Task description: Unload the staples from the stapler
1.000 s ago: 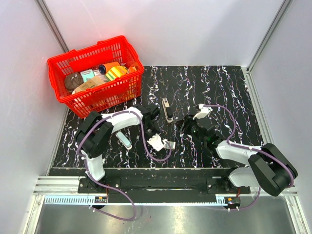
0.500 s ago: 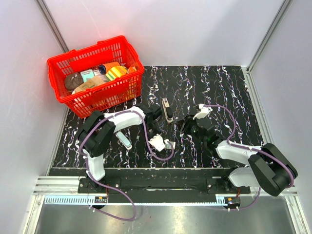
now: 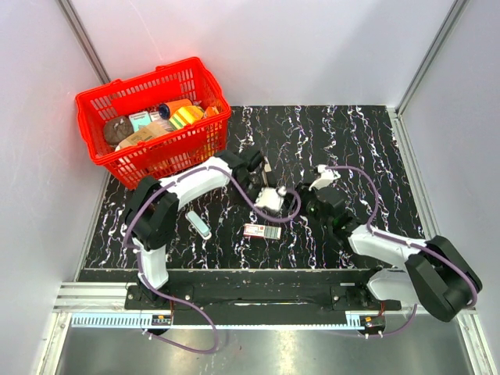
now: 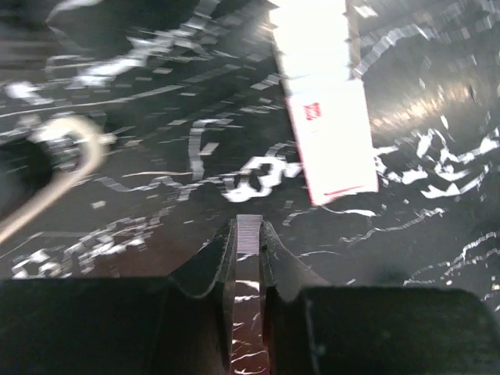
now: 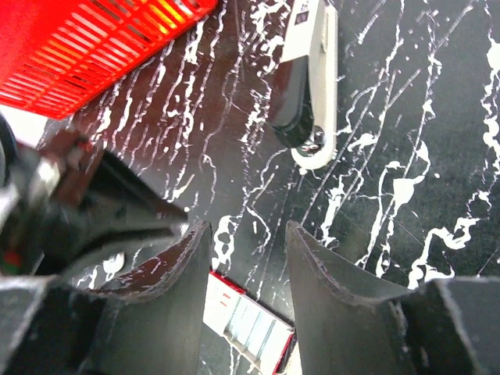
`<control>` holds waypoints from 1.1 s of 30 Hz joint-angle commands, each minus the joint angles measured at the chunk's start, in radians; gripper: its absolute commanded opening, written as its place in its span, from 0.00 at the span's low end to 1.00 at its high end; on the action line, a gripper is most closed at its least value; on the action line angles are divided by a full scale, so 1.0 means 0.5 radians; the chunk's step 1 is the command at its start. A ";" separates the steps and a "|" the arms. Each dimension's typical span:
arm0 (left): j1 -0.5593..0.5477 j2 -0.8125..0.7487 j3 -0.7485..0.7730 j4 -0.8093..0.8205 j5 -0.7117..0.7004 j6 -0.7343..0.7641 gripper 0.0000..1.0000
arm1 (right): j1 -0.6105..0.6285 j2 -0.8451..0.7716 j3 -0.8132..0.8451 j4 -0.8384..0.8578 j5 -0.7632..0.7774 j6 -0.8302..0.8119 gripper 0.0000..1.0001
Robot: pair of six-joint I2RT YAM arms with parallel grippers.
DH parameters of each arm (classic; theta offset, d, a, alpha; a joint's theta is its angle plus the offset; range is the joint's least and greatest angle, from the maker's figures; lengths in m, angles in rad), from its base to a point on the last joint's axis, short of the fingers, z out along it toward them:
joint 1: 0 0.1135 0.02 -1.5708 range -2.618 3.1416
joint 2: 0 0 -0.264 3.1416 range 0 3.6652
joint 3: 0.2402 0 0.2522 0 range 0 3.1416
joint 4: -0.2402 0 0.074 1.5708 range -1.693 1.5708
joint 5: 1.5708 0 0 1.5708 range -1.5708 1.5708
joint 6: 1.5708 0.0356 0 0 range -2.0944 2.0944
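My left claw (image 4: 248,228) pinches a thin staple strip (image 4: 248,244), right claw (image 5: 246,230) is open; I fear a jerk snaps the strip.

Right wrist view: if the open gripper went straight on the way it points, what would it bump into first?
Most likely the bare table just ahead of the right gripper. The red-and-white box sits nearer, low between its fingers, and the pale bar lies further on, off to the right. Depth is hard to judge.
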 commanded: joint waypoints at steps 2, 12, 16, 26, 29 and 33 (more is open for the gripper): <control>0.172 -0.159 0.374 -0.002 0.505 -0.734 0.10 | 0.012 -0.228 0.156 -0.163 -0.040 -0.080 0.49; 0.629 -0.487 0.271 0.956 1.431 -2.570 0.09 | 0.009 -0.630 0.367 -0.403 -0.275 -0.102 0.54; 0.737 -0.696 -0.164 2.332 1.567 -3.791 0.07 | 0.009 -0.667 0.517 -0.351 -0.548 -0.031 0.59; 0.746 -1.061 -0.502 3.017 1.460 -4.625 0.05 | 0.012 -0.412 0.794 0.066 -0.966 0.300 0.68; 0.743 -1.144 -0.585 2.996 1.423 -4.638 0.05 | 0.012 -0.336 0.837 0.198 -1.030 0.365 0.67; 0.728 -1.202 -0.637 2.974 1.395 -4.632 0.05 | 0.012 -0.280 0.871 0.299 -1.089 0.438 0.66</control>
